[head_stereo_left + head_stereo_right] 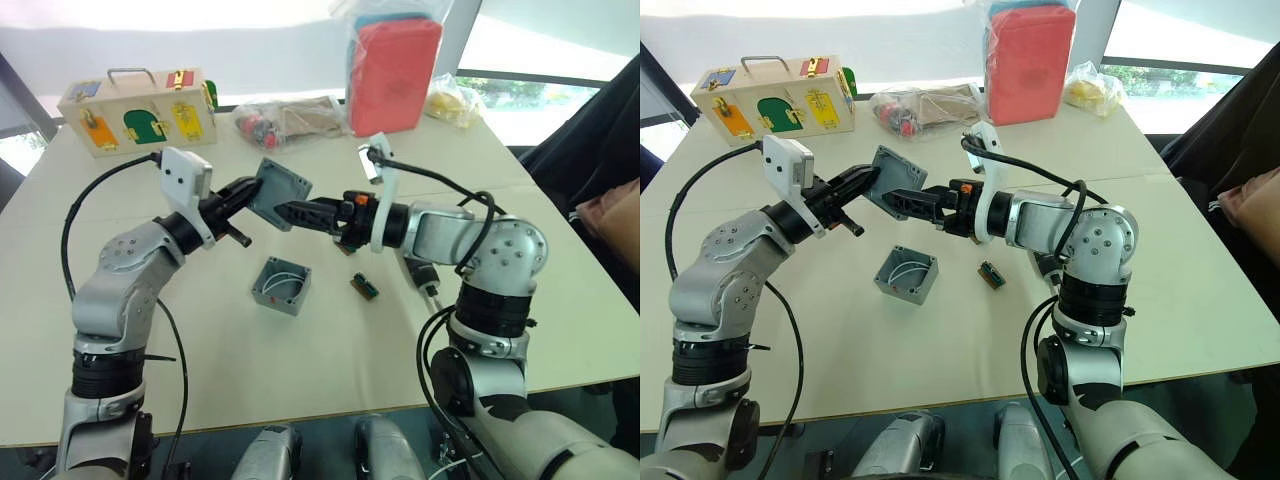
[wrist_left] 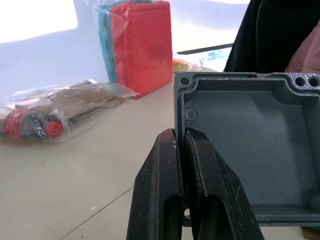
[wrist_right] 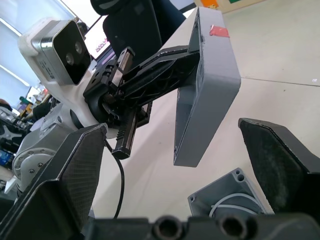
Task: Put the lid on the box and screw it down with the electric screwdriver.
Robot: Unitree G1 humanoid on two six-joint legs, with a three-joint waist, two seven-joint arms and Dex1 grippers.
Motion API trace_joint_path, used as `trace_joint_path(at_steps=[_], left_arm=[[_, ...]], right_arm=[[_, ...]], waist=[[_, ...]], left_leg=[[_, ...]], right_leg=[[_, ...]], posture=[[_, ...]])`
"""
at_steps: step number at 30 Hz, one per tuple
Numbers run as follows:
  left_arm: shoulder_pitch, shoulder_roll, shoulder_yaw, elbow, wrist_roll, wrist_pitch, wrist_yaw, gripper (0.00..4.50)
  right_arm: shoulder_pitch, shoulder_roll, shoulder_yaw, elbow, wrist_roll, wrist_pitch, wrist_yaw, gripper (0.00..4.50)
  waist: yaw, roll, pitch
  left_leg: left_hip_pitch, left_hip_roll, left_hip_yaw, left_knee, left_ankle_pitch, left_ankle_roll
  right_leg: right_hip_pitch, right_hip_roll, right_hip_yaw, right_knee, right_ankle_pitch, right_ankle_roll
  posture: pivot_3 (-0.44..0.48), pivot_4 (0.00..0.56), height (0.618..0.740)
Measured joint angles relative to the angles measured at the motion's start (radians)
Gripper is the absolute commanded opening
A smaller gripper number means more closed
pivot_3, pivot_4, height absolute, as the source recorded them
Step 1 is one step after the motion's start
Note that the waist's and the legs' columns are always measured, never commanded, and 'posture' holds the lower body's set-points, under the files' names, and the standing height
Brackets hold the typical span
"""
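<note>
Your two arms meet above the middle of the table. Left gripper is pinched tight on one wall of the lid, holding it in the air, tilted on edge, with its hollow side turned back toward you; in the left wrist view the two fingers clamp the rim between them. Right gripper points at the lid from the opposite side with its fingers spread wide; in the right wrist view the lid hangs between the two pads, touching neither, and a small red mark shows on its upper edge.

Directly below the lid, the box sits open side up on the table, with white wires curled inside. Just beside it, toward your right arm, lies a small green connector block. A slim tool lies on the table under your right forearm, largely hidden by it.

Along the far edge stand a wooden latch box, a clear bag of parts, an upright red pack in plastic wrap and a small bag of yellow items, all well apart from the grippers.
</note>
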Motion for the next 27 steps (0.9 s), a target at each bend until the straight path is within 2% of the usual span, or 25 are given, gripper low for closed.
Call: trace_joint_path(at_steps=[3,6,8,13,16,17,19,22,24,25,27], left_arm=[[0.008,-0.008,0.001,0.000,-0.003,-0.008,0.001,0.00],[0.008,-0.011,0.004,-0.001,-0.010,-0.012,0.006,0.00],[0.008,-0.017,0.010,-0.009,-0.012,-0.021,0.011,0.00],[0.015,-0.017,0.009,-0.012,-0.015,-0.014,0.023,0.00],[0.020,-0.005,0.014,-0.015,-0.040,0.010,0.017,0.92],[0.026,0.007,0.014,-0.015,-0.057,0.027,0.002,1.38],[0.041,0.048,0.007,-0.015,-0.087,0.066,-0.045,2.16],[0.053,0.165,0.004,-0.008,-0.137,0.124,-0.167,3.41],[0.051,0.207,0.005,-0.006,-0.163,0.134,-0.231,4.23],[0.051,0.243,0.004,0.000,-0.181,0.142,-0.289,4.43],[0.048,0.321,-0.006,0.033,-0.186,0.140,-0.389,4.43]], right_arm=[[0.000,0.017,-0.002,0.000,0.002,0.001,-0.026,2.17],[0.001,0.022,-0.005,0.000,0.000,0.001,-0.053,0.88],[0.006,0.023,-0.006,0.003,-0.009,0.001,-0.072,0.26],[0.011,0.037,-0.005,0.003,-0.009,-0.004,-0.089,0.20],[0.011,0.025,0.002,0.003,-0.011,-0.006,-0.087,0.20],[0.010,-0.005,0.027,-0.002,-0.021,-0.021,-0.071,0.20],[0.009,-0.118,0.136,-0.053,-0.065,-0.069,0.006,0.20],[0.020,-0.346,0.330,-0.186,-0.201,-0.262,0.204,0.20],[0.038,-0.419,0.410,-0.218,-0.283,-0.383,0.295,0.20],[0.057,-0.474,0.474,-0.231,-0.350,-0.476,0.360,0.20],[0.085,-0.546,0.567,-0.236,-0.481,-0.658,0.439,0.20]], waist=[[0.000,0.000,0.000],[0.000,0.000,0.000],[0.000,0.000,0.000],[-0.002,0.001,0.000],[-0.002,0.001,0.000],[-0.001,0.001,0.000],[-0.001,0.001,0.000],[-0.002,0.001,0.000],[-0.002,0.001,0.000],[-0.002,0.001,0.000],[-0.003,0.001,0.000]], left_leg=[[0.000,0.000,0.000,0.000,0.000,0.000],[0.000,0.000,0.000,0.000,0.000,0.000],[0.000,0.000,0.000,0.000,0.000,0.000],[0.000,0.000,0.001,-0.001,0.000,0.000],[0.000,0.000,0.001,-0.001,0.000,0.000],[0.000,0.000,0.001,-0.001,0.000,0.000],[-0.001,0.000,0.001,-0.001,0.000,0.000],[-0.002,0.000,0.001,-0.001,0.000,0.000],[-0.002,0.000,0.002,-0.001,0.000,0.001],[-0.001,0.000,0.002,-0.001,0.000,0.001],[-0.001,0.001,0.002,-0.001,0.000,0.000]], right_leg=[[0.000,0.000,0.000,0.000,0.000,0.000],[0.000,0.000,0.000,0.000,0.000,0.000],[0.000,0.000,0.000,0.000,0.000,0.000],[-0.001,0.000,0.001,0.000,0.000,0.000],[-0.001,0.000,0.001,0.000,0.000,0.000],[-0.001,0.000,0.001,0.000,0.000,0.000],[-0.002,0.000,0.001,0.000,0.000,0.000],[-0.003,0.001,0.000,0.000,0.000,0.001],[-0.003,0.001,0.000,0.000,0.000,0.001],[-0.003,0.001,0.000,0.000,0.000,0.001],[-0.003,0.002,0.000,0.000,0.000,0.001]], posture=[[0.000,0.150,0.740],[0.000,0.150,0.740],[0.000,0.150,0.740],[0.000,0.150,0.740],[0.000,0.150,0.740],[0.000,0.150,0.740],[0.000,0.150,0.740],[0.000,0.150,0.740],[0.000,0.150,0.740],[0.000,0.150,0.740],[0.000,0.150,0.740]])
